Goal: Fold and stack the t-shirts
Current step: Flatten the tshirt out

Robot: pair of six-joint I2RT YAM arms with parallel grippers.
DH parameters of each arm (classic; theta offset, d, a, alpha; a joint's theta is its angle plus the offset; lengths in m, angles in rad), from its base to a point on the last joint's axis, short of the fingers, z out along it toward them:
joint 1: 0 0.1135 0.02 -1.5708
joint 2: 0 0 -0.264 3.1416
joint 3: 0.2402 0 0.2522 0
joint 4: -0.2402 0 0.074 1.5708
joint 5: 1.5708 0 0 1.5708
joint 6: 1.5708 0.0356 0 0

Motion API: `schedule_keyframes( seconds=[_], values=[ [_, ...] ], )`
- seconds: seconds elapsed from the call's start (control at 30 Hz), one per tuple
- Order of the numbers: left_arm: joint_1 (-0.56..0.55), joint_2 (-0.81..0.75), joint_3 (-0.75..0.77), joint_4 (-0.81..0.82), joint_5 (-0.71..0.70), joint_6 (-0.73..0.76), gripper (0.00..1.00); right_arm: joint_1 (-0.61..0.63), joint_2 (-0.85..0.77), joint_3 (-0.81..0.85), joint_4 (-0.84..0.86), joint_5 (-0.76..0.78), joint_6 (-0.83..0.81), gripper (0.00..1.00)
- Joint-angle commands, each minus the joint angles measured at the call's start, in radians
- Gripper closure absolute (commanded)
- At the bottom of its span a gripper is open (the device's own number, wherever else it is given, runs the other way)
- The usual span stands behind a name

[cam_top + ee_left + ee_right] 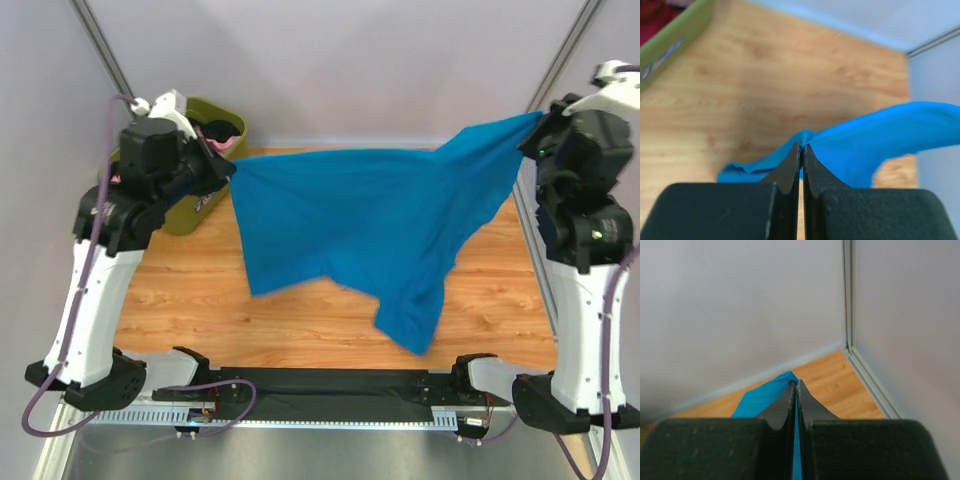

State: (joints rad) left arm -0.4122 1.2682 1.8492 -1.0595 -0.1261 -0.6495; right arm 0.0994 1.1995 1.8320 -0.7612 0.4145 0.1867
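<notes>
Underneath everything, a pale wood-grain tabletop (300, 320). Above it, stretched in the air between the two arms, a bright blue soft cloth t-shirt (360, 220): top edge pulled nearly taut from left to right, the rest drooping, lowest fold hanging toward the near right of the board; whether that fold touches the wood, hard to tell. At the far left corner, an olive-green plastic tub (190, 215) with dark and pink cloth (222, 135) heaped inside, lying apart from the blue shirt. Left gripper (225, 172), fingers pressed together, pinching the shirt's left edge just beside the tub. Right gripper (535, 125), likewise clamped tight, holding a pointed corner of blue high at the far right. Looks like the spreading step, ahead of any fold: shirt lifted and opened out, not yet laid flat. Next, probably: lowering both ends together with even tension, draping the cloth smooth on the wood without bunching, then letting go.
</notes>
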Motion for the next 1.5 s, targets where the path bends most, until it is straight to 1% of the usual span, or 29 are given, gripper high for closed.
schedule_keyframes(
  seconds=[0.0,0.1,0.17,0.27,0.37,0.43,0.53,0.57,0.6,0.63,0.67,0.73,0.83,0.87,0.9,0.93,0.97,1.0,1.07,1.1,1.13,1.17,1.2,1.23,1.27,1.3,1.33,1.4,1.47],
  values=[
    [-0.019,-0.046,0.154,0.073,0.063,-0.012,1.0,0.0,-0.081,0.174,0.102,0.093,-0.032,1.0],
    [-0.03,-0.07,0.205,0.073,0.057,-0.021,1.0,0.0,-0.086,0.292,0.073,0.127,-0.047,1.0],
    [-0.028,-0.099,0.215,0.07,0.069,-0.032,1.0,0.0,-0.103,0.332,0.05,0.138,-0.046,1.0],
    [-0.03,-0.136,0.217,0.078,0.117,-0.042,1.0,0.0,-0.164,0.346,0.017,0.124,-0.033,1.0],
    [-0.03,-0.174,0.223,0.084,0.118,-0.039,1.0,0.0,-0.236,0.36,-0.024,0.125,-0.02,1.0],
    [-0.03,-0.175,0.251,0.041,0.117,-0.027,1.0,0.0,-0.265,0.389,-0.032,0.148,-0.032,1.0],
    [-0.03,-0.121,0.381,-0.067,0.095,0.002,1.0,0.0,-0.293,0.444,0.013,0.227,-0.075,1.0],
    [-0.03,-0.104,0.454,-0.085,0.101,0.011,1.0,0.002,-0.291,0.455,0.046,0.237,-0.079,1.0],
    [-0.03,-0.092,0.478,-0.091,0.108,0.027,1.0,0.002,-0.29,0.455,0.066,0.233,-0.087,1.0],
    [-0.03,-0.076,0.493,-0.092,0.105,0.031,1.0,0.0,-0.29,0.422,0.094,0.213,-0.095,1.0],
    [-0.03,-0.076,0.489,-0.085,0.103,0.037,1.0,0.002,-0.282,0.394,0.152,0.142,-0.107,1.0],
    [-0.03,-0.067,0.458,-0.05,0.077,0.051,1.0,0.002,-0.258,0.342,0.192,0.096,-0.144,1.0],
    [-0.03,0.0,0.414,-0.054,-0.006,0.091,1.0,0.002,-0.161,0.241,0.314,0.132,-0.211,1.0],
    [-0.028,0.02,0.391,-0.051,-0.033,0.103,1.0,0.002,-0.137,0.167,0.406,0.148,-0.228,1.0],
    [-0.028,0.037,0.362,-0.039,-0.084,0.119,1.0,0.002,-0.076,0.133,0.445,0.156,-0.24,1.0],
    [-0.028,0.072,0.285,-0.005,-0.11,0.154,1.0,-0.003,-0.045,0.095,0.512,0.159,-0.256,1.0],
    [-0.028,0.092,0.247,0.006,-0.139,0.169,1.0,-0.004,-0.014,0.011,0.529,0.147,-0.257,1.0],
    [-0.028,0.13,0.204,0.025,-0.189,0.177,1.0,-0.004,0.05,-0.025,0.542,0.135,-0.244,1.0],
    [-0.005,0.163,0.079,0.041,-0.213,0.154,1.0,-0.009,0.106,-0.114,0.586,0.049,-0.193,1.0],
    [0.001,0.174,0.021,0.114,-0.207,0.146,1.0,-0.007,0.129,-0.204,0.611,0.02,-0.156,1.0],
    [0.022,0.174,-0.105,0.168,-0.19,0.142,1.0,-0.007,0.185,-0.238,0.663,-0.009,-0.118,1.0],
    [0.035,0.178,-0.167,0.223,-0.167,0.123,1.0,-0.009,0.218,-0.269,0.689,-0.052,-0.109,1.0],
    [0.047,0.2,-0.265,0.328,-0.152,0.116,1.0,-0.009,0.25,-0.314,0.716,-0.063,-0.099,1.0],
    [0.082,0.224,-0.298,0.373,-0.133,0.107,1.0,-0.009,0.334,-0.329,0.753,-0.069,-0.096,1.0],
    [0.099,0.255,-0.318,0.409,-0.101,0.1,1.0,-0.01,0.377,-0.336,0.795,-0.094,-0.099,1.0],
    [0.114,0.343,-0.321,0.444,-0.092,0.1,1.0,-0.015,0.429,-0.336,0.81,-0.111,-0.104,1.0],
    [0.139,0.393,-0.303,0.45,-0.087,0.102,1.0,-0.021,0.516,-0.33,0.836,-0.14,-0.105,1.0],
    [0.156,0.53,-0.245,0.458,-0.073,0.119,1.0,-0.036,0.604,-0.289,0.85,-0.189,-0.093,1.0],
    [0.173,0.601,-0.211,0.466,-0.046,0.134,1.0,-0.052,0.702,-0.258,0.873,-0.27,-0.079,1.0]
  ],
)
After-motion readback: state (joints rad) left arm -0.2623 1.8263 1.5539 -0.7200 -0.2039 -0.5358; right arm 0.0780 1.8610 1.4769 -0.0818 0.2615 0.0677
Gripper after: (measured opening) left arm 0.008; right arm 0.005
